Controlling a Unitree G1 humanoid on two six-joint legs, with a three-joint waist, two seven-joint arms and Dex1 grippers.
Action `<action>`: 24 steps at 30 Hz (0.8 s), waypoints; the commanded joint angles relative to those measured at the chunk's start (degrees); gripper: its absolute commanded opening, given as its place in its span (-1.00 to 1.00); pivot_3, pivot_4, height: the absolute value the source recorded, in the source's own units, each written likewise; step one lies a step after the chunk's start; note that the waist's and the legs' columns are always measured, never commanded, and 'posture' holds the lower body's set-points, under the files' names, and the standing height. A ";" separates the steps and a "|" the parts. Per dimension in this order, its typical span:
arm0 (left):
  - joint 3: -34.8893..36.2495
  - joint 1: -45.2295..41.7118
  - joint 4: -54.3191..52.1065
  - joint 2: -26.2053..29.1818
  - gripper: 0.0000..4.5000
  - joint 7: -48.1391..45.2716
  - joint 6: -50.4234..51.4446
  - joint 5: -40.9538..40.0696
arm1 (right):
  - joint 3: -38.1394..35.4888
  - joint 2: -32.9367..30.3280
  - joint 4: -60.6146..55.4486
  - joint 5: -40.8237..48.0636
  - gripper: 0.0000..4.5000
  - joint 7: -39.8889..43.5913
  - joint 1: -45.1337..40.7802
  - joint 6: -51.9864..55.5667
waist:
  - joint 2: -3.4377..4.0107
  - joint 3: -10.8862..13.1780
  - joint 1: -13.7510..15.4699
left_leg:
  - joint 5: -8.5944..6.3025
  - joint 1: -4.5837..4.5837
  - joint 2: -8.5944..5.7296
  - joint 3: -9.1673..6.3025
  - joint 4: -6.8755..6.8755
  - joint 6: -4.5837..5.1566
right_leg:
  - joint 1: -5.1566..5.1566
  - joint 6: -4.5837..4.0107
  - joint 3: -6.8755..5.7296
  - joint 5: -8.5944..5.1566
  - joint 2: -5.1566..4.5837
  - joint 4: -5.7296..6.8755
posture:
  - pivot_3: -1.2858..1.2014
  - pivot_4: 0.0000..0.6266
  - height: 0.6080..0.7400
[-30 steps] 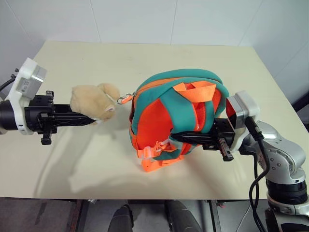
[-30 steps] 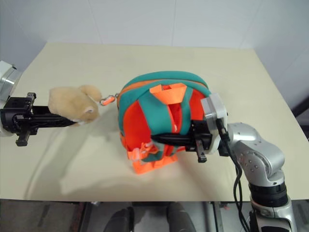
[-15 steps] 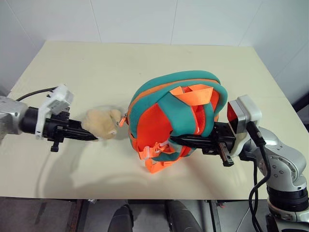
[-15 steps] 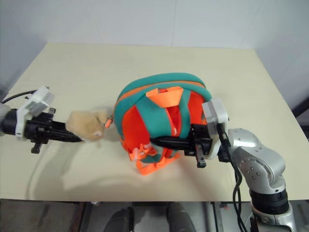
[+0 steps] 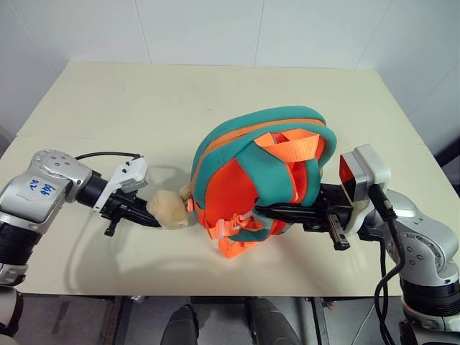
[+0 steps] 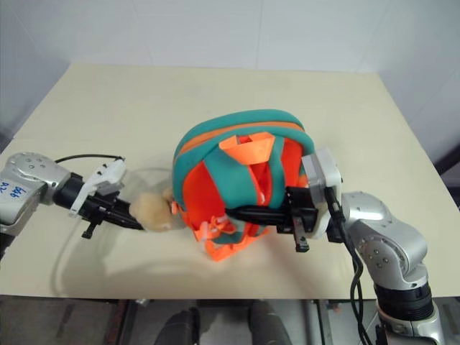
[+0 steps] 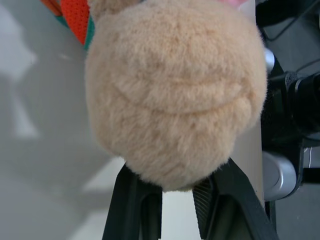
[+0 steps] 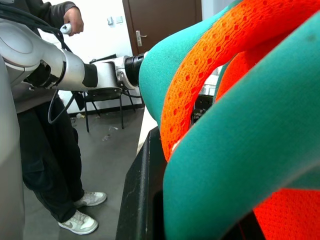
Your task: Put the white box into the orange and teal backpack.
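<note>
At table centre, the right gripper [image 5: 262, 211] clenches the orange and teal backpack [image 5: 251, 165] upright by a strap; at nine o'clock, the left gripper [image 5: 152, 218] grasps its beige plush toy [image 5: 169, 210], likely steadying it.

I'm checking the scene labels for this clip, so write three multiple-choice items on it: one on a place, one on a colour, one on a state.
1. Where does the plush toy lie?
A. On the robot's left of the backpack
B. On top of the backpack
C. On the floor

2. What colour is the webbing loop on the backpack's top?
A. Black
B. Orange
C. White

3. What is the left gripper doing?
A. Hanging open above the table
B. Closed on the plush toy
C. Holding a teal strap

Answers:
1 A, it lies beside the backpack's left edge on the table.
2 B, the loop is bright orange.
3 B, the left wrist view shows the fingers pinching the toy's underside.
</note>
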 commanded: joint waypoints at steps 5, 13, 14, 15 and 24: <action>8.80 -0.04 0.98 -3.03 -0.20 2.17 1.56 -3.58 | 1.63 -10.70 -1.95 -0.83 -0.67 1.56 -1.34 6.38 | -0.02 0.00 0.25 | -0.01 -0.05 0.00 -0.04 0.28 0.01 | 0.01 0.01 -0.01 -0.01 -0.01 0.17 | 0.03 -0.52 1.00; 18.40 4.26 2.07 -1.67 0.97 4.05 0.66 -5.43 | -1.18 -13.45 -0.67 -0.89 0.52 6.23 -0.63 3.86 | -0.02 0.00 0.10 | -0.01 -0.02 -0.01 -0.05 0.40 0.02 | 0.03 0.03 -0.01 -0.01 0.00 0.29 | 0.03 -0.52 1.00; 19.13 4.63 2.49 -1.56 1.00 4.12 0.32 -5.35 | -1.34 -13.69 -0.43 -1.05 0.68 6.53 -0.69 3.65 | -0.02 0.00 0.11 | -0.01 -0.02 -0.01 -0.05 0.42 0.02 | 0.04 0.04 -0.01 -0.01 0.00 0.29 | 0.03 -0.52 1.00; 19.96 5.13 3.30 -1.52 1.00 3.92 -0.45 -5.23 | -1.52 -14.11 -0.15 -1.29 0.82 6.86 -0.63 3.50 | -0.02 0.00 0.15 | -0.01 -0.02 -0.01 -0.05 0.43 0.02 | 0.05 0.04 -0.01 -0.01 0.00 0.29 | 0.03 -0.52 1.00; 28.60 10.20 8.90 -2.78 1.00 3.15 -6.11 -7.06 | -8.24 -21.11 5.60 -6.38 1.00 12.70 6.40 -0.70 | -0.02 0.00 0.30 | -0.02 -0.03 -0.01 -0.04 0.54 0.04 | 0.09 0.05 -0.01 0.00 -0.02 0.29 | 0.03 -0.52 1.00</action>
